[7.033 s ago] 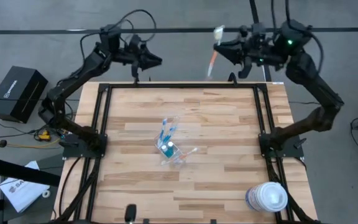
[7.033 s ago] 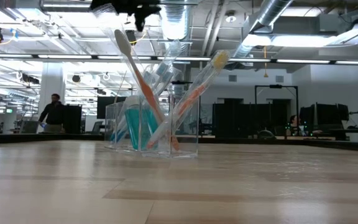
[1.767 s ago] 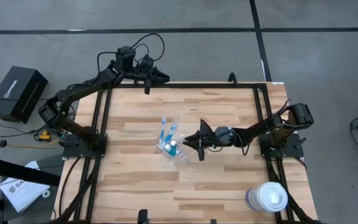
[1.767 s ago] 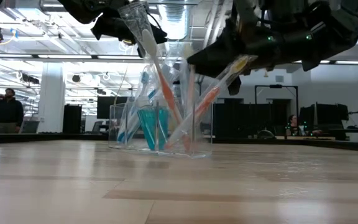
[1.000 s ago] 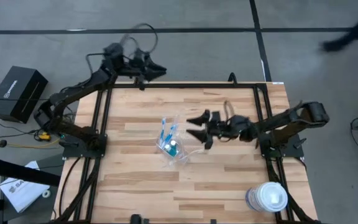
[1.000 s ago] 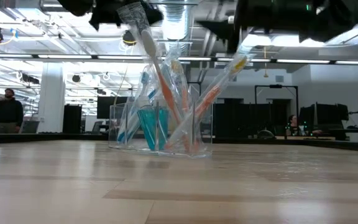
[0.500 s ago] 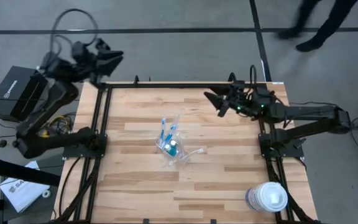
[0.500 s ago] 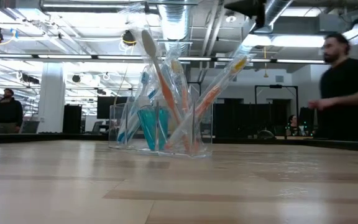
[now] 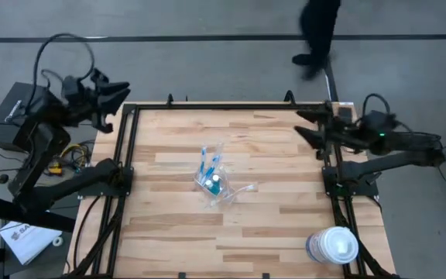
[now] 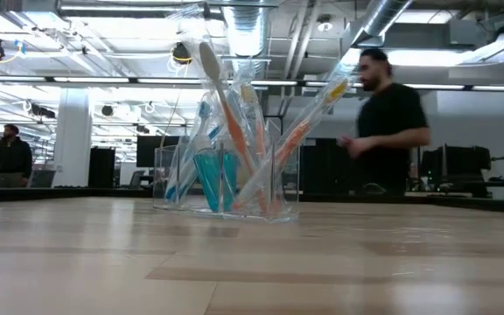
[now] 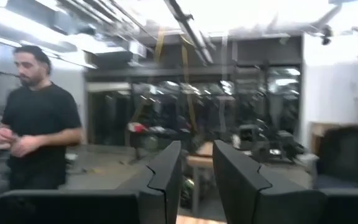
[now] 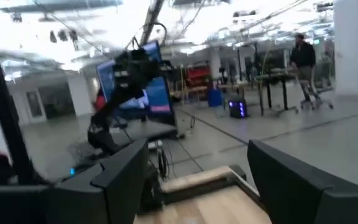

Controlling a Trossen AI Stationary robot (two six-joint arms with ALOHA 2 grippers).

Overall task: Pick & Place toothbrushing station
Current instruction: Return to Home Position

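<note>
Half a second ago my right gripper [image 9: 301,125] was still over the pale wooden table [image 9: 285,225]. Now it has drawn back to the table's right edge, jaws spread wide and holding nothing. My left gripper [image 9: 119,99] has swung out past the far left corner, jaws parted and also bare. The slim orange, blue and white toothbrushes [image 10: 232,131] and the teal tubes [image 10: 210,179] lean inside the clear plastic organizer [image 9: 217,183] at the table's middle. I judge the loading done, with only the retreat home left. 1 person [image 10: 390,131] walks behind the table.
</note>
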